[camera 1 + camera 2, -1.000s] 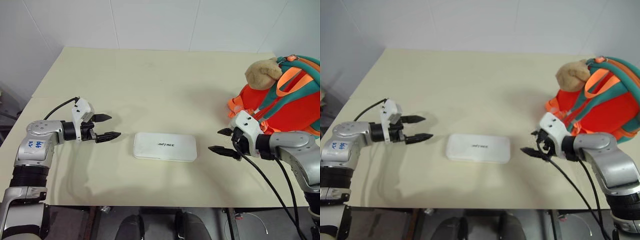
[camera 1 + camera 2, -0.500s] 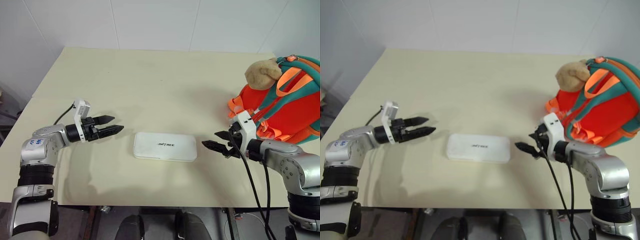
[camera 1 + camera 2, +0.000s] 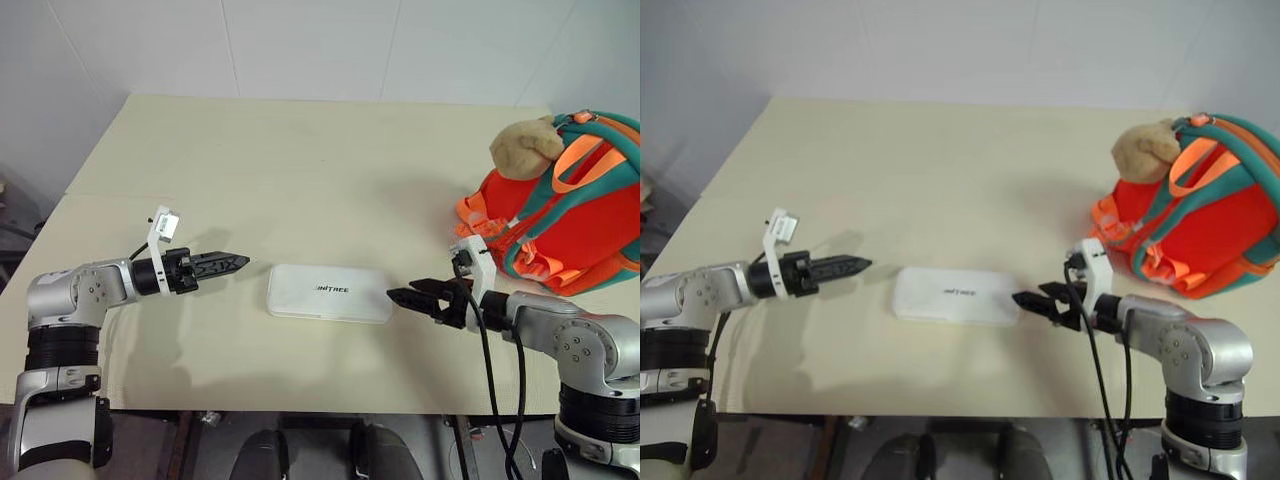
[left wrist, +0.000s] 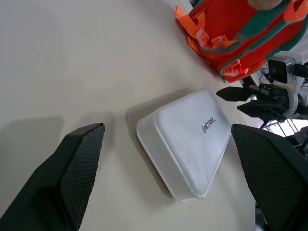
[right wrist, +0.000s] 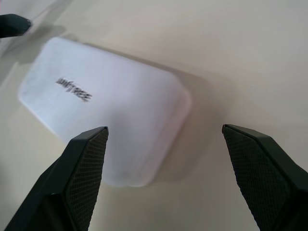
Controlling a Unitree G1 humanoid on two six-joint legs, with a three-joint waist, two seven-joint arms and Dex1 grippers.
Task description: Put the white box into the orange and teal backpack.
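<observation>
The left pincer [image 3: 232,264] sits at the lower left of the left eye view, its two black fingers pointing toward the frame's centre. In the left wrist view the fingers [image 4: 79,166] stand wide apart with nothing between them but the white box ahead. The tips stop just short of the box's left end, not touching it.

The right pincer [image 3: 405,296] sits at the lower right of the same view, pointing back toward the centre. In the right wrist view its fingers [image 5: 89,166] are also spread wide and hold nothing. Its tips lie just beside the box's right end; whether they touch it cannot be told.

The white box [image 3: 330,292] lies flat on the cream tabletop [image 3: 300,170], slightly below the middle of the frame, between the two pincers. It is long, with rounded corners and small dark lettering on top.

The orange and teal backpack [image 3: 565,215] stands at the right edge of the frame, on the tabletop, well apart from the box. A tan plush toy [image 3: 525,147] rests against its upper left side.
</observation>
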